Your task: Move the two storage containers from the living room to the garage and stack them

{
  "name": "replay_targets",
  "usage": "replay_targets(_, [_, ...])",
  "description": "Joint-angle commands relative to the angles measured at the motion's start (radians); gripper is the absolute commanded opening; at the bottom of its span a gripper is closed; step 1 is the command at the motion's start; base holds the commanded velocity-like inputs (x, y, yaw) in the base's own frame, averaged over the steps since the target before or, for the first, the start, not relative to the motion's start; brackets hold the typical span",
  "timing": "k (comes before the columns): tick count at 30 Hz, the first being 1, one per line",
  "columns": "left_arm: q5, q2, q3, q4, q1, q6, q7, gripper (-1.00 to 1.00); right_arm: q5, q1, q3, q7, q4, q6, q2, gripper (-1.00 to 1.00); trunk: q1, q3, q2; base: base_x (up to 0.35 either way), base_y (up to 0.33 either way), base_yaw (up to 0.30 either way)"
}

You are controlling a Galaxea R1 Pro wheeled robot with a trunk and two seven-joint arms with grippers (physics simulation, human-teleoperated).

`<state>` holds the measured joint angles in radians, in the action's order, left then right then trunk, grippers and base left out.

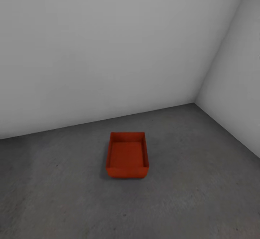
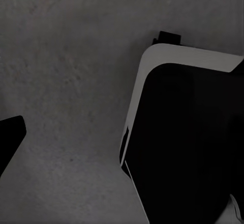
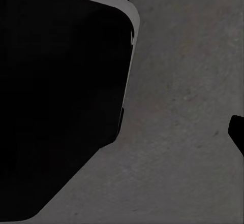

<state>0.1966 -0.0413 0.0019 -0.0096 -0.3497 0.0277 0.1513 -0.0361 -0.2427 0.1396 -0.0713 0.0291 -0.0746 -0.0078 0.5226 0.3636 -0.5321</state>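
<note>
Could not tell either claw's state: left wrist view caught just a dark fingertip (image 2: 10, 135) at 9 o'clock of the frame, right wrist view another dark fingertip (image 3: 237, 132) at 3 o'clock, both above mottled grey floor (image 1: 202, 181) beside the robot's black, white-edged base (image 2: 188, 142). Stood in the garage, white-grey walls (image 1: 108, 51) meeting at 2 o'clock. Sat alone on concrete just below centre, one orange-red storage container (image 1: 127, 156), open and upright.

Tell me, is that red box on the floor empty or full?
Empty. The red box sits upright on the grey floor, and its bare bottom shows inside the low walls.
</note>
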Motion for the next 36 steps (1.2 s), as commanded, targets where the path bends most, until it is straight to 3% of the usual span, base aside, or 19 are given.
replay_targets(1, [0.006, 0.000, 0.000, -0.001, 0.000, 0.003, 0.002, 1.00, -0.004, -0.001, 0.005, -0.004, 0.003, -0.005, 0.002, 1.00, 0.000, 0.000, -0.001, 0.000, 0.000, 0.000])
replay_targets(36, [0.006, 0.000, 0.000, -0.001, 0.000, 0.003, 0.002, 1.00, -0.004, -0.001, 0.004, -0.005, 0.003, -0.003, 0.003, 1.00, 0.000, -0.057, -0.001, 0.000, 0.000, 0.000])
